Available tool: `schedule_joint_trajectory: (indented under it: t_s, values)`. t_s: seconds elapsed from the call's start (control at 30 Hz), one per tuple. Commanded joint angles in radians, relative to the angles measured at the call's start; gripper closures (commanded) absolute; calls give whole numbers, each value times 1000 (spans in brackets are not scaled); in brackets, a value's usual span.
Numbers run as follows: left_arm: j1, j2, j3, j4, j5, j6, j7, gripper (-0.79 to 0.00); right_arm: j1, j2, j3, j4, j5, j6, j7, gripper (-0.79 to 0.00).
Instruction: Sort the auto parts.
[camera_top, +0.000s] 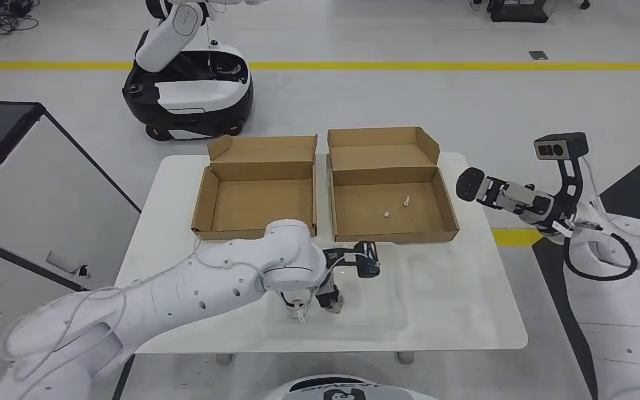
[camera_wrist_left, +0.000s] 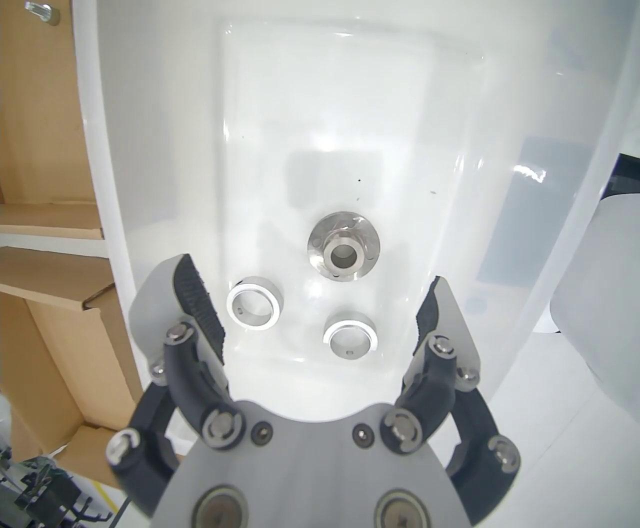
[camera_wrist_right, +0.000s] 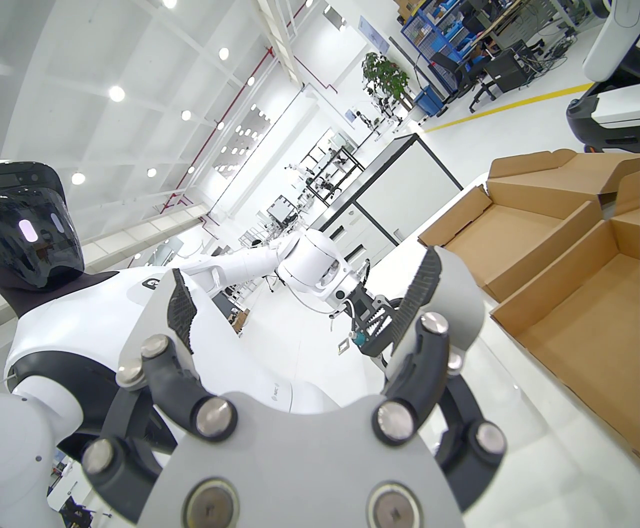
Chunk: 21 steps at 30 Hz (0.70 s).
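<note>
Three metal parts lie in a clear plastic tray (camera_wrist_left: 450, 150) near the table's front: a flanged hub (camera_wrist_left: 343, 246) and two plain rings (camera_wrist_left: 254, 309) (camera_wrist_left: 350, 336). My left gripper (camera_wrist_left: 320, 305) hangs open just above them, the rings between its fingers and nothing gripped; from above it (camera_top: 318, 303) sits in front of the boxes. My right gripper (camera_wrist_right: 305, 285) is open and empty, held in the air off the table's right side (camera_top: 465, 185). Two small pale parts (camera_top: 408, 200) (camera_top: 386, 213) lie in the right cardboard box (camera_top: 345, 215).
Two open cardboard boxes stand side by side at the back of the white table (camera_top: 460, 300); the left box (camera_top: 255, 205) looks bare inside. A bolt (camera_wrist_left: 42, 11) lies on cardboard beside the tray. Another robot's base (camera_top: 190, 95) stands behind the table.
</note>
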Motion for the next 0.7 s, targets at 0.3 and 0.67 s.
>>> schedule_joint_trajectory:
  t_s: [0.3, 0.67]
  values:
    - [15, -29, 6, 33, 9, -19, -3, -785, 0, 0, 0, 0, 0, 0, 0, -785]
    - [28, -47, 4, 69, 37, -39, -8, -714, 0, 0, 0, 0, 0, 0, 0, -785]
